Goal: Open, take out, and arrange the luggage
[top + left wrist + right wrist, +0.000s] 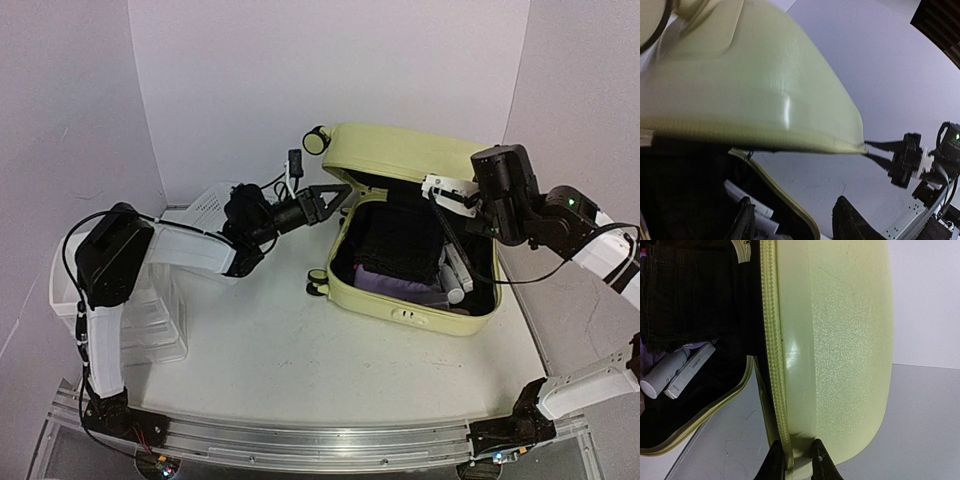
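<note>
Now, right pincer [795, 452] clamping luggage [850, 340] lid.

A white mesh basket [213, 203] sits at the far left of the pale worktop [280, 350]. Nearer and just beside it stands a clear plastic drawer organizer [155, 325]. A dark folded garment [400, 238] lies with a purple cloth [392, 284] showing at its near edge. To their right, a white cylindrical bottle [660, 375] and a flat white tube [692, 371] lie side by side. An aluminium rail [320, 445] runs along the worktop's near edge.
</note>
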Tool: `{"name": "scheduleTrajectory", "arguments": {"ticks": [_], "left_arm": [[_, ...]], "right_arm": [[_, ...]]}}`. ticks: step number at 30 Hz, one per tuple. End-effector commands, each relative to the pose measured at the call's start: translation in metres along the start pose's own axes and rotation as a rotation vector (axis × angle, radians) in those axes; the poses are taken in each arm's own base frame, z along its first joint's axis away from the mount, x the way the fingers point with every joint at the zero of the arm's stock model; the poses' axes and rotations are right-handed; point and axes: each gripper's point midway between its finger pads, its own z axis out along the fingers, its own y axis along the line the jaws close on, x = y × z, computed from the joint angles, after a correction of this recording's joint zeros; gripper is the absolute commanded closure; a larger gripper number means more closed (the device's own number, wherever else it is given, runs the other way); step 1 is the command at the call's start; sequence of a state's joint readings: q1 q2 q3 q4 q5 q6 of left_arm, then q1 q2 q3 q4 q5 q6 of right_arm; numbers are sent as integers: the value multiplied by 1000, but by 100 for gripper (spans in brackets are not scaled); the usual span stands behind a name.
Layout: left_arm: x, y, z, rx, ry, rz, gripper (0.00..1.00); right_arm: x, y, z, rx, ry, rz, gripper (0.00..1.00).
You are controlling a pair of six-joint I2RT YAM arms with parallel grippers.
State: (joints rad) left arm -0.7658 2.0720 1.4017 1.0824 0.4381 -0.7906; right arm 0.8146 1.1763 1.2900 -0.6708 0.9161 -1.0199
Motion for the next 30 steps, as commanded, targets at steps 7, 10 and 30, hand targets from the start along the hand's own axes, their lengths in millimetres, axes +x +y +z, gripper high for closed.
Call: {"name": "scheduleTrajectory", "arguments": {"ticks": [7, 10, 30], "left_arm": [[69, -42, -85, -23, 295, 42, 37], [101, -29, -98, -142, 355, 16, 37], [146, 10, -48, -360, 398, -3, 5]], "right_arm": [[-23, -95, -11, 157, 12, 266, 100], [-18, -119, -18, 201, 51, 322, 100], [-41, -39, -24, -237, -120, 510, 66]]}}
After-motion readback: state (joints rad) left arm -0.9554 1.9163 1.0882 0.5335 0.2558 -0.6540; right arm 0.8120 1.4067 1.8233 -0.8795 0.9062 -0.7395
